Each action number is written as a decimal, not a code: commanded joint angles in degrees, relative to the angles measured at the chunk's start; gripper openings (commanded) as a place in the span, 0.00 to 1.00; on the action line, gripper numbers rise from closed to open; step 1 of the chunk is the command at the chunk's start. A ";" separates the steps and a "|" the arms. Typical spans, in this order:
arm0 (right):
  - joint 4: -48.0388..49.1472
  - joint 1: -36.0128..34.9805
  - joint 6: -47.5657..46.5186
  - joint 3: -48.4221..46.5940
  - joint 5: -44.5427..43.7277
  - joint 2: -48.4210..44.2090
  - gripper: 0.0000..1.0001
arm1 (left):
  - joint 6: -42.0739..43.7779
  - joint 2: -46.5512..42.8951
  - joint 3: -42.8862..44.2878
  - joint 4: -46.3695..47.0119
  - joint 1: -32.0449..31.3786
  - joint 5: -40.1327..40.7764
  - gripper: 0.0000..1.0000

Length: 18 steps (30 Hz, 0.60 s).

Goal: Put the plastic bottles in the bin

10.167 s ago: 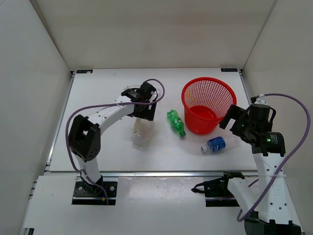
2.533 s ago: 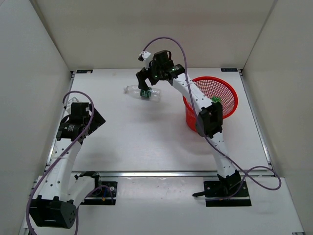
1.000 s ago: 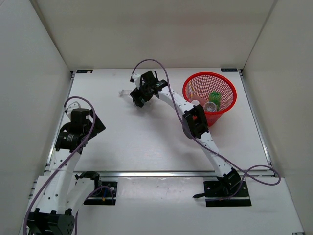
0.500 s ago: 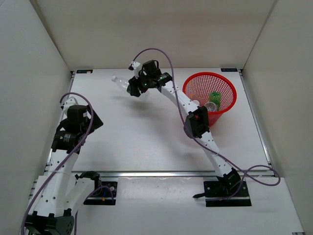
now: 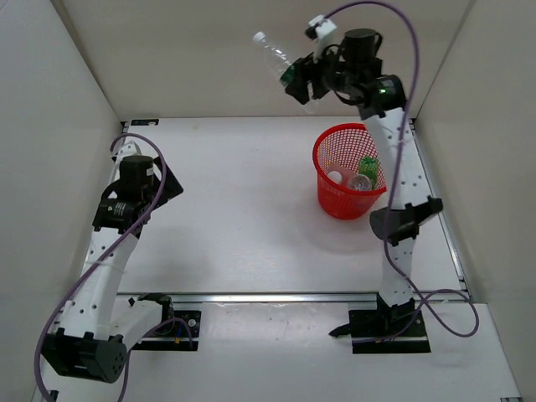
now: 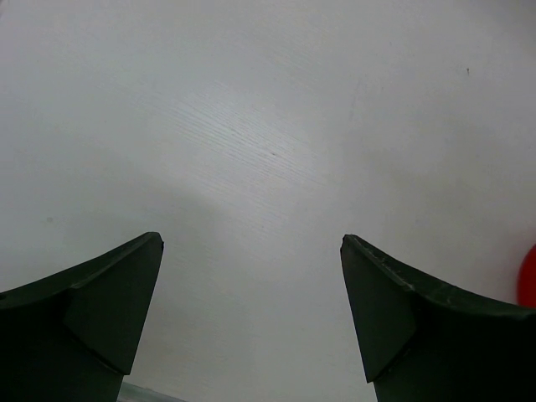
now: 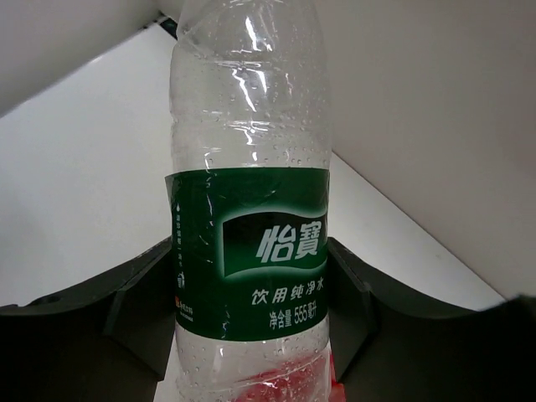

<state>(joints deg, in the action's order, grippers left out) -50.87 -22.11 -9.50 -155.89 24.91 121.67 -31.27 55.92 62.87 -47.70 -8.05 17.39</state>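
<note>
My right gripper (image 5: 303,82) is raised high above the table's back edge, shut on a clear plastic bottle with a dark-green label (image 5: 280,63) (image 7: 249,251). The bottle tilts up and to the left, cap end outward, and sits up and left of the bin. The red mesh bin (image 5: 339,205) stands on the right half of the table. Inside it lie a small green bottle (image 5: 368,169) and clear bottles (image 5: 358,182). My left gripper (image 6: 251,322) hovers open over bare table at the left, nothing between its fingers (image 6: 109,306).
White walls close in the table on the left, back and right. The right arm's elbow (image 5: 400,222) hangs just right of the bin. A sliver of red (image 6: 528,276) shows at the right edge of the left wrist view.
The right arm has lifted the green-label bottle from just above the table up and to the right, toward the bin. The left arm shifted slightly up at the left.
</note>
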 commanded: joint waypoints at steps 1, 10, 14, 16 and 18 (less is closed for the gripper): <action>-8.09 2.50 -2.45 7.41 -5.57 -6.87 0.40 | 0.41 2.60 2.34 2.00 0.76 -5.16 0.99; 18.49 14.63 -1.32 68.41 -8.40 -48.68 0.54 | -1.26 6.30 0.32 8.23 0.94 -8.24 0.99; 25.38 22.01 1.58 78.11 1.81 -50.66 0.54 | -2.31 8.58 0.84 9.03 -0.29 -8.95 0.99; 24.77 22.02 0.45 76.36 -0.19 -47.07 0.54 | -3.09 8.86 0.85 9.38 -0.91 -8.95 0.99; 24.85 20.01 -0.87 76.18 -3.35 -45.30 0.55 | -3.36 8.42 -0.20 10.69 -0.91 -10.44 0.99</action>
<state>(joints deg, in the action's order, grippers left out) -33.82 -0.08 -9.63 -78.22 21.76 73.97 -33.43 65.28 63.22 -39.75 -8.45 9.30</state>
